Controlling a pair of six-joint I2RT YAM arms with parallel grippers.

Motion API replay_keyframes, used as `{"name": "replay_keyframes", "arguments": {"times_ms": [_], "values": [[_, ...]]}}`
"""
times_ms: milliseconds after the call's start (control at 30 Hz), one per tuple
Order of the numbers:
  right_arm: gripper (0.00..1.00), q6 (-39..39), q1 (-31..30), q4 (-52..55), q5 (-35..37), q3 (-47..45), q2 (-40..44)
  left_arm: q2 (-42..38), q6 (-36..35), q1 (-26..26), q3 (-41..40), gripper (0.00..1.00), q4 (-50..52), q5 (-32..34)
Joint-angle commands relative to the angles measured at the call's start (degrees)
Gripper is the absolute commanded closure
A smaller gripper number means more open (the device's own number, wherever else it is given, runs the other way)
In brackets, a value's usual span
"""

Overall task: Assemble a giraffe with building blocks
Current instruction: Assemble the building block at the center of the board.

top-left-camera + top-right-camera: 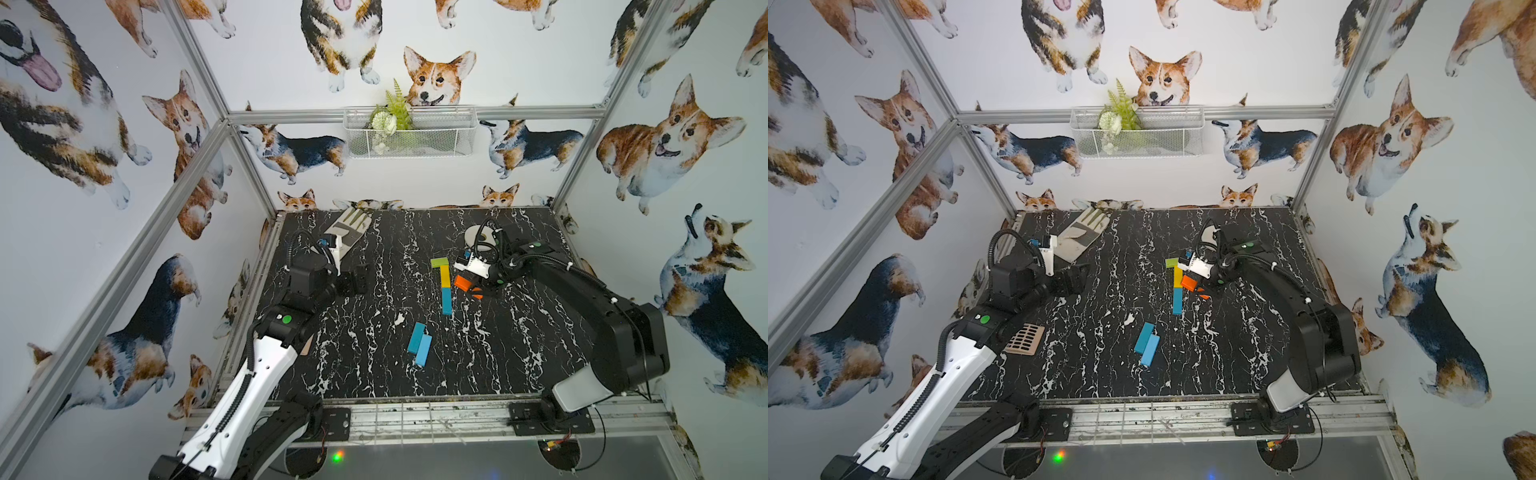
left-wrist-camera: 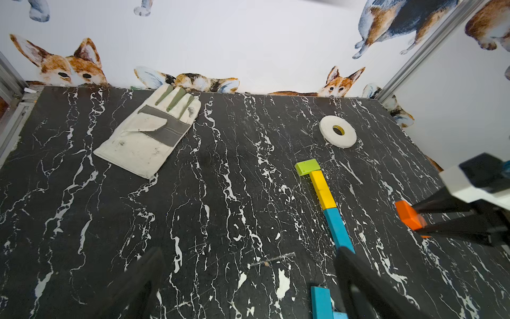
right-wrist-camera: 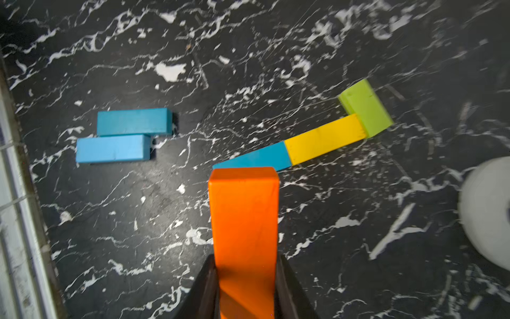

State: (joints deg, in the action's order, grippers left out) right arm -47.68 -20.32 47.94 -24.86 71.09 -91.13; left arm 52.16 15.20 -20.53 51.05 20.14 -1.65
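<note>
Black marble tabletop (image 1: 353, 374): right gripper (image 3: 245, 265) clamps the orange block (image 3: 242, 215), left gripper (image 2: 248, 252) gapes empty. Next, seat this body against the blue neck block (image 3: 265, 158).

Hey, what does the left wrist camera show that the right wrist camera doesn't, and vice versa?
Only the left wrist view: the white glove and the open left gripper. Only the right wrist view: the two loose blue blocks whole, side by side. Both: the green block, yellow block and blue block in a line, the tape roll, and the orange block held in the shut right gripper.
</note>
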Motion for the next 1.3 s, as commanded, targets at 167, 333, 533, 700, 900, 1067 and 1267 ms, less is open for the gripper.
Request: {"name": "replay_keyframes", "arguments": {"times_ms": [167, 333, 533, 700, 900, 1067, 1267], "values": [[1.00, -7.69, -1.21, 7.77, 7.21, 1.95, -10.90, -0.39, 0.84, 0.14, 0.02, 0.00, -2.04, -0.96], [1.00, -7.05, -2.30, 1.84, 14.49, -0.40, -12.65, -0.49, 0.97, 0.15, -0.12, 0.00, -2.12, -1.16], [1.00, -8.59, -4.44, -3.89, 18.78, -2.42, -13.01, -0.52, 0.96, 0.15, -0.07, 0.00, -2.11, -1.08], [1.00, -10.97, -5.51, -6.25, 20.18, -2.59, -13.62, -0.61, 0.89, 0.18, -0.12, 0.00, -2.05, -1.06], [1.00, -13.04, -6.29, -6.33, 21.17, -2.14, -15.10, -0.48, 0.90, 0.15, -0.11, 0.00, -2.05, -0.99], [1.00, -13.89, -7.30, -6.19, 20.96, -2.19, -15.08, -0.39, 0.88, 0.17, -0.10, 0.00, -2.12, -1.07], [1.00, -14.19, -7.40, -5.39, 19.16, -2.25, -14.85, -0.31, 0.90, 0.14, -0.12, 0.00, -2.20, -1.16]]}}
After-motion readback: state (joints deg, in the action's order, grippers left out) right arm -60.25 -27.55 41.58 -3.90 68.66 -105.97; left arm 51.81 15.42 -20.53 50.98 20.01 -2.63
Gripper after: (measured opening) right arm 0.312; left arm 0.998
